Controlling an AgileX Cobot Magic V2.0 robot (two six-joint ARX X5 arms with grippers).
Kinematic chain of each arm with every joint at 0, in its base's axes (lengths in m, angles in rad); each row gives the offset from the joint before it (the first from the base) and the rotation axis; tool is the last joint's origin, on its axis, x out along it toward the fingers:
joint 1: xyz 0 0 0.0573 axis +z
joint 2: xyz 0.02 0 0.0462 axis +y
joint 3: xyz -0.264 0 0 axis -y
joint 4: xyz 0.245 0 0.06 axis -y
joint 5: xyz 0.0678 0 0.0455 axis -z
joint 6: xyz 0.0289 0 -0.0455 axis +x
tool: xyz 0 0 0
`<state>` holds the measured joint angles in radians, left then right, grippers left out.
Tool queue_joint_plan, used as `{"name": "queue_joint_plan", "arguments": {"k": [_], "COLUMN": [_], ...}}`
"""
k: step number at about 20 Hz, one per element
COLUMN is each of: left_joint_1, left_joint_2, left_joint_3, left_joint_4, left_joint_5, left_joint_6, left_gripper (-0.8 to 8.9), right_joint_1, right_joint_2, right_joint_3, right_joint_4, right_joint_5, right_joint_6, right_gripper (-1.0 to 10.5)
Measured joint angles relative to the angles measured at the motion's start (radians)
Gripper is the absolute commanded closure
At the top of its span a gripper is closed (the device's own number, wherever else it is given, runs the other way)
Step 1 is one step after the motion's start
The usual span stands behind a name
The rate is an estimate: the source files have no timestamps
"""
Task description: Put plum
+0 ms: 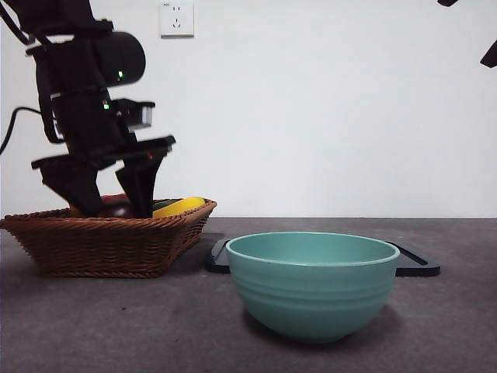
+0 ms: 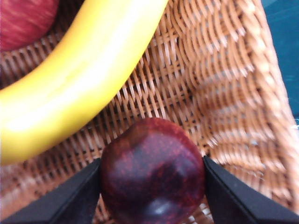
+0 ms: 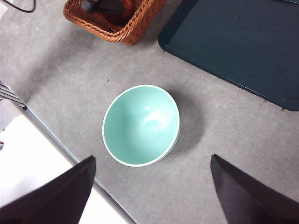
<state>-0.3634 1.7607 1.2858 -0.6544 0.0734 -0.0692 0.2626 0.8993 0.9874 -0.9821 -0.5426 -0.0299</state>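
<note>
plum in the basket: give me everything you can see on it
The plum is round, smooth and glossy, dark maroon with near-black patches and a highlight low on its skin. It sits on the woven floor of the wicker basket, near a wall, apart from the banana. The left gripper straddles it, a black finger against each side. In the front view only a dark sliver shows above the rim.

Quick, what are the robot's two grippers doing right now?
Left gripper: closed on the plum in the basket.
Right gripper: open, holding nothing, high up, off to the right of the green bowl.
</note>
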Motion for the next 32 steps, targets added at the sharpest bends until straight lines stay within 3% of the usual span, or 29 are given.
{"name": "queue_joint_plan", "arguments": {"k": [2,5,9,12,15,24,32], "left_joint_1": [-0.006,-0.066,-0.278,-0.429,-0.493,-0.565,-0.575], "left_joint_2": [-0.104,-0.284,-0.374,-0.336,-0.26,-0.024,0.066], "left_joint_3": [0.002,0.009,0.009,0.009,0.009,0.009,0.009], "left_joint_4": [-0.011,-0.085,-0.158,-0.136,-0.1,0.008,0.056], "left_joint_5": [0.005,0.088,0.09,0.09,0.09,0.072,0.034], "left_joint_6": [0.0,0.0,0.0,0.004,0.017,0.063,0.101], "left_gripper": [5.45,5.45,5.45,5.45,5.45,5.45,5.43], "right_joint_1": [0.0,0.0,0.0,0.0,0.0,0.0,0.0], "right_joint_2": [0.0,0.0,0.0,0.0,0.0,0.0,0.0], "right_joint_3": [0.0,0.0,0.0,0.0,0.0,0.0,0.0], "right_joint_4": [0.0,0.0,0.0,0.0,0.0,0.0,0.0], "right_joint_5": [0.0,0.0,0.0,0.0,0.0,0.0,0.0], "right_joint_6": [0.0,0.0,0.0,0.0,0.0,0.0,0.0], "right_gripper": [5.5,5.5,5.5,5.5,5.5,5.5,5.5]}}
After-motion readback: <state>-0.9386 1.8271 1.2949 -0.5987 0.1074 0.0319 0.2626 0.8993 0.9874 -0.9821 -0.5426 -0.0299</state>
